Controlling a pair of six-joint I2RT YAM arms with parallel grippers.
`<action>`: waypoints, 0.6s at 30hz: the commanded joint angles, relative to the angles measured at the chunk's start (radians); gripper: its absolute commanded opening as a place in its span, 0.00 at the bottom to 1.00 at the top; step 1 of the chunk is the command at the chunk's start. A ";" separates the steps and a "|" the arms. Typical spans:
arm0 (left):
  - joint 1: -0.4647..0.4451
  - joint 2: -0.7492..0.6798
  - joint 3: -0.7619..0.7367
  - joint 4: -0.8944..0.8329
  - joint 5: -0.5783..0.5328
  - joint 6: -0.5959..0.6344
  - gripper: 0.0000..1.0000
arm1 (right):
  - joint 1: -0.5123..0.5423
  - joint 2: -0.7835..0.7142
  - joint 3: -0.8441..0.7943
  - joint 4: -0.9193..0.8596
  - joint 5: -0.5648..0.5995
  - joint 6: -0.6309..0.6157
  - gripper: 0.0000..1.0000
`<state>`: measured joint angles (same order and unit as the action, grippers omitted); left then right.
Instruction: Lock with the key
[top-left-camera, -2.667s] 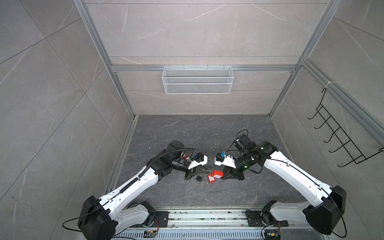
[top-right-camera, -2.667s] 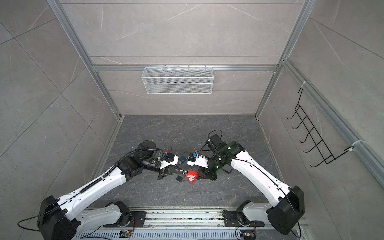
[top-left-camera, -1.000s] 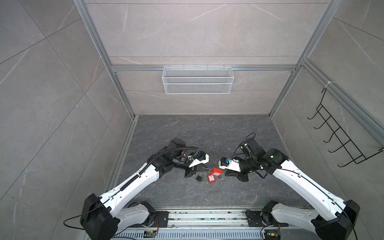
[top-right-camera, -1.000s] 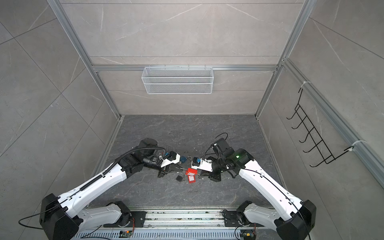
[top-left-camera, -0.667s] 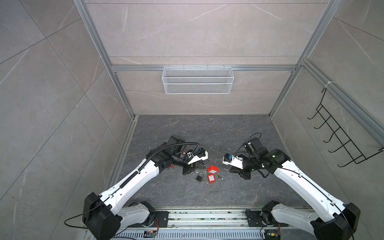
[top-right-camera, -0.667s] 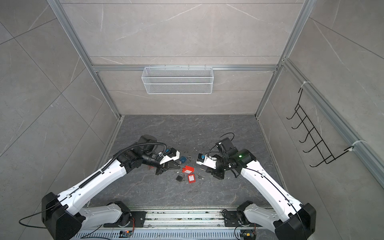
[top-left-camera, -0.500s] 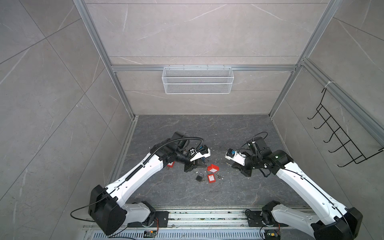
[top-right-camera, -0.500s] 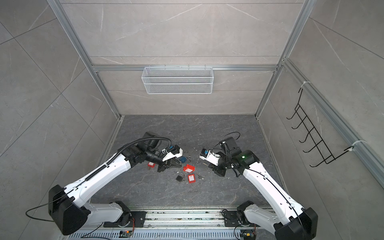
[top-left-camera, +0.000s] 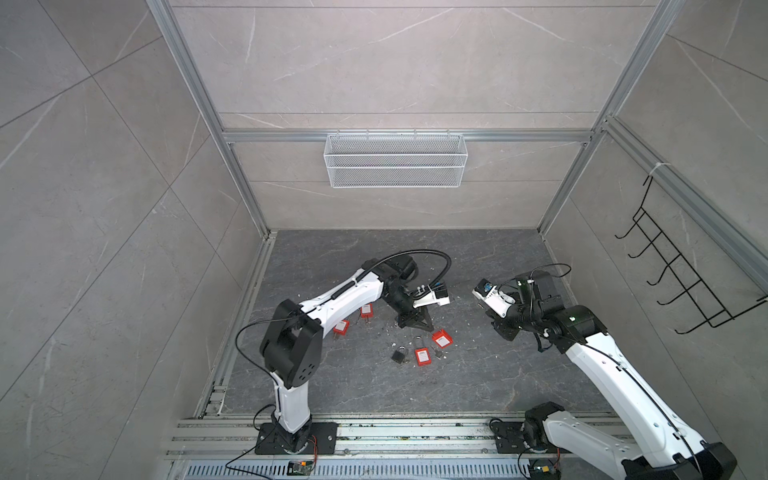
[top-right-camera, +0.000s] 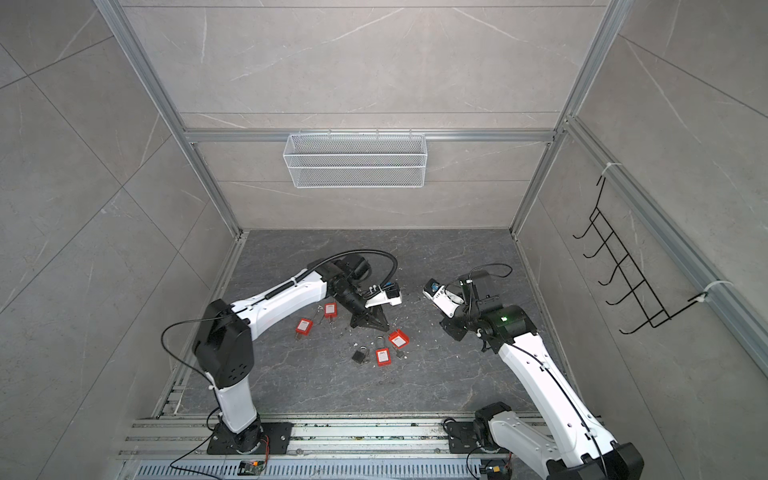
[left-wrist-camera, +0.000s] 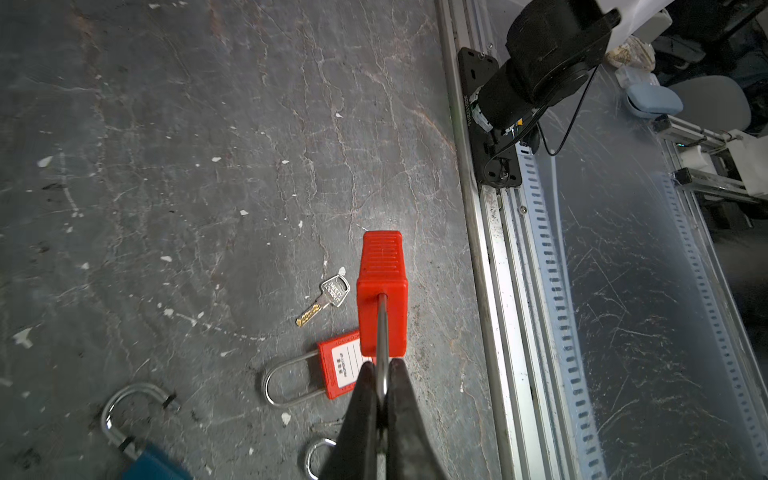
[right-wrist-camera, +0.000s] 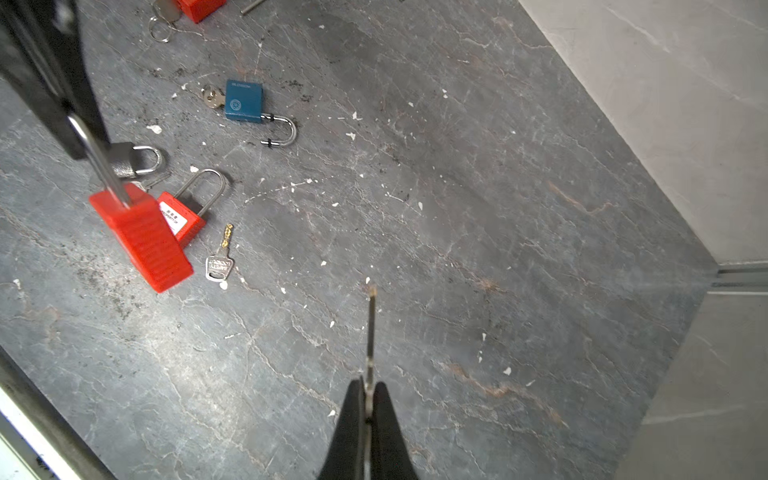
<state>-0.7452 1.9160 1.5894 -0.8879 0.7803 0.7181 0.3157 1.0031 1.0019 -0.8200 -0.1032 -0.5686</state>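
My left gripper (left-wrist-camera: 382, 368) is shut on the steel shackle (left-wrist-camera: 381, 328) of a red lock (left-wrist-camera: 382, 286), which hangs below it just above the floor. In both top views this gripper (top-left-camera: 415, 324) (top-right-camera: 370, 322) sits near the centre with the red lock (top-left-camera: 441, 338) beside it. My right gripper (right-wrist-camera: 368, 386) is shut on a key (right-wrist-camera: 371, 332) seen edge-on, blade pointing away. It hovers to the right (top-left-camera: 500, 328), well apart from the lock (right-wrist-camera: 141, 237).
On the dark floor lie a second red padlock (left-wrist-camera: 343, 365), a loose key (left-wrist-camera: 328, 297), a blue padlock (right-wrist-camera: 244, 102), a small grey padlock (top-left-camera: 399, 355) and two more red padlocks (top-left-camera: 340, 327) (top-left-camera: 366, 309). A rail (top-left-camera: 415, 432) edges the front. A wire basket (top-left-camera: 395, 166) and hook rack (top-left-camera: 681, 282) hang on the walls.
The two grippers were close together over the padlocks; they have drawn apart. The right one moved right and back with the key, and the left arm folded back with the lock.
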 joint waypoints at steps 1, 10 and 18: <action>-0.027 0.091 0.113 -0.102 0.070 0.062 0.00 | -0.001 -0.044 -0.023 -0.049 0.038 0.003 0.00; -0.073 0.327 0.339 -0.244 0.083 0.091 0.00 | -0.001 -0.085 -0.031 -0.109 0.092 0.008 0.00; -0.085 0.431 0.407 -0.249 0.032 0.067 0.00 | -0.001 -0.098 -0.062 -0.109 0.085 0.028 0.00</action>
<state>-0.8249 2.3173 1.9438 -1.0935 0.7921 0.7780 0.3157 0.9195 0.9520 -0.9096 -0.0227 -0.5655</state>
